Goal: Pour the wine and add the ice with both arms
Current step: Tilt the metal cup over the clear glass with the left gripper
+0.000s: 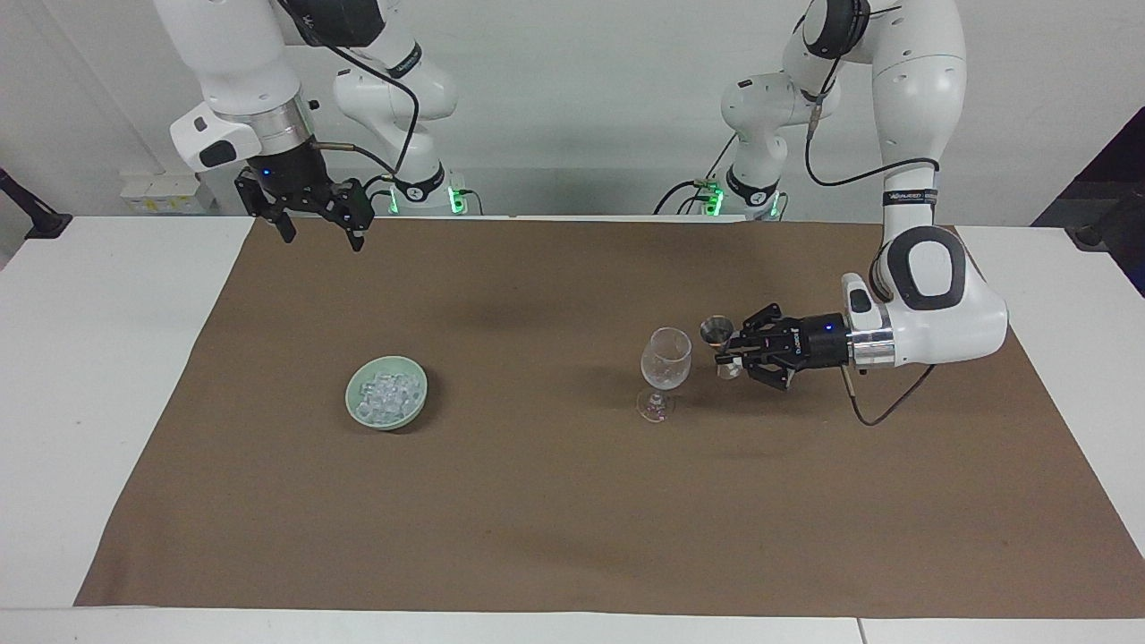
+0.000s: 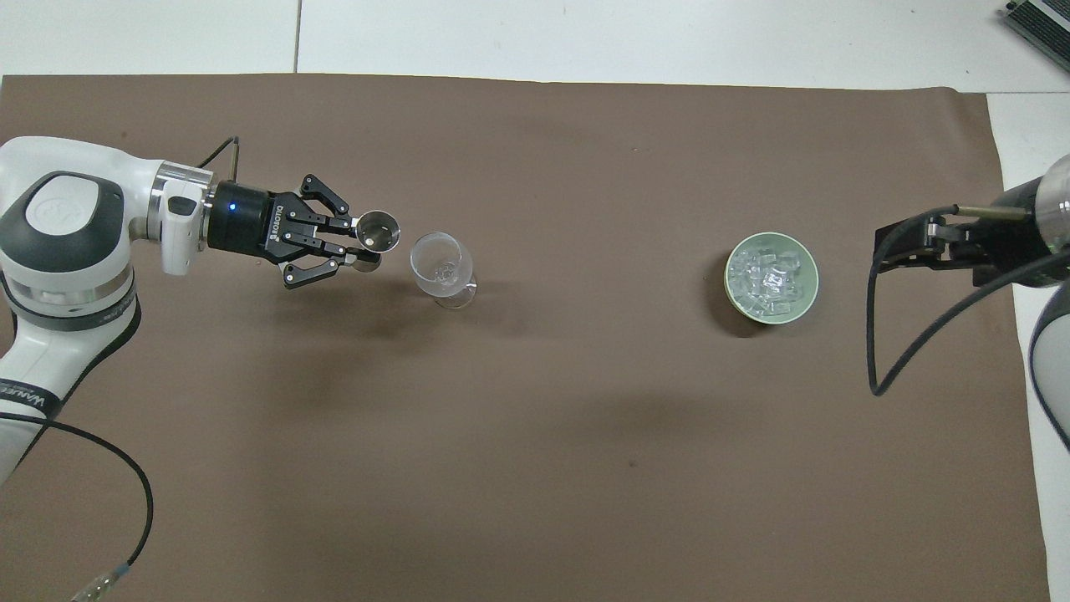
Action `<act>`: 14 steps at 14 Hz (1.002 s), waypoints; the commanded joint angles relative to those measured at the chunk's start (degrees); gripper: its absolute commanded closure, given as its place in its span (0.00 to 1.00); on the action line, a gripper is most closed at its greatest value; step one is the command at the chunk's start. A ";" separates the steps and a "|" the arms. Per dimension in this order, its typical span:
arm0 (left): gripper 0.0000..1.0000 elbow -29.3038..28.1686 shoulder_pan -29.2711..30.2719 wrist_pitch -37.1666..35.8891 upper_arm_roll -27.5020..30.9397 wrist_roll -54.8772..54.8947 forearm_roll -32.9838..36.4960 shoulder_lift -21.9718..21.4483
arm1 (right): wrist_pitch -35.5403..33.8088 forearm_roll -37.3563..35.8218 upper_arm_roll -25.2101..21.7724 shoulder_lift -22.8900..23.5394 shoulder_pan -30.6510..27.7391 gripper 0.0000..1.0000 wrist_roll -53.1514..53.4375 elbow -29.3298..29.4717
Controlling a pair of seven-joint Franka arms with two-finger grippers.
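Observation:
A clear stemmed wine glass (image 1: 666,358) stands upright on the brown mat, also seen in the overhead view (image 2: 436,261). My left gripper (image 1: 726,351) (image 2: 359,244) is shut on a small metal jigger (image 1: 716,331) (image 2: 378,232), held upright well above the mat, close beside the glass toward the left arm's end. A pale green bowl (image 1: 420,380) (image 2: 771,318) holds several ice cubes (image 1: 386,392) (image 2: 765,274) toward the right arm's end. My right gripper (image 1: 322,240) (image 2: 911,242) waits open and empty, raised over the mat's edge nearest the robots.
The brown mat (image 1: 572,519) covers most of the white table (image 1: 107,358). The left arm's black cable (image 1: 881,407) hangs beside its wrist. Nothing else stands on the mat.

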 commanded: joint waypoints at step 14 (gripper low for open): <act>1.00 -0.69 -5.59 7.62 1.23 -14.05 13.26 -7.01 | -0.26 0.95 0.29 0.33 -0.78 0.00 -0.86 0.68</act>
